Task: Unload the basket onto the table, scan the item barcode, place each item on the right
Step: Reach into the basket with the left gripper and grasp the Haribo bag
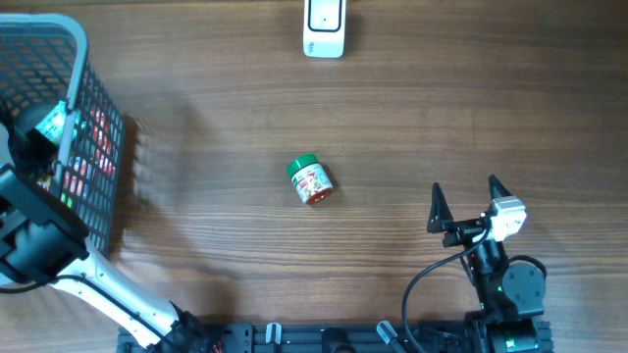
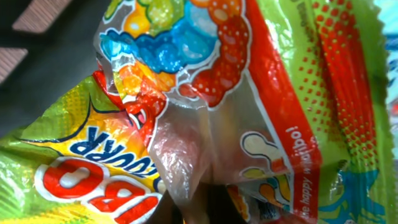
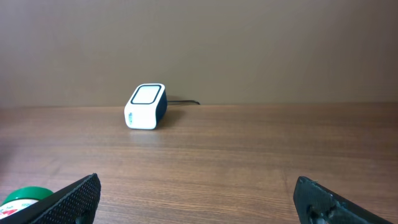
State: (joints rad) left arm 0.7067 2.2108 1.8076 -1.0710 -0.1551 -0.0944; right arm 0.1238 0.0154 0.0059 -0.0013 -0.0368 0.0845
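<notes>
**A:** The left arm (image 1: 34, 230) is reaching down into the wire basket (image 1: 98, 167), which is sitting at the left edge of the table (image 1: 442, 98), up towards the far-left corner.

**B:** That basket is carrying colourful packets, with red and green showing through the mesh. On the left wrist camera a crinkled candy bag (image 2: 267, 93) is filling the whole view, green and red with bright sweets printed on it.

**A:** And the fingers in there?

**B:** Their dark tips are showing against the bag, and the left gripper is sitting fully closed. It's pinching the bag.

**A:** The right gripper (image 1: 464, 191) is hovering by the near edge, towards the right-hand corner. Its fingers are spreading wide and gripping nothing.

**B:** The scanner (image 1: 324, 27), white with a dark side, is standing at the middle of the far edge, well apart from both arms.

**A:** A small jar (image 1: 311, 181) with a green lid is lying on its side at the table's centre.
</notes>
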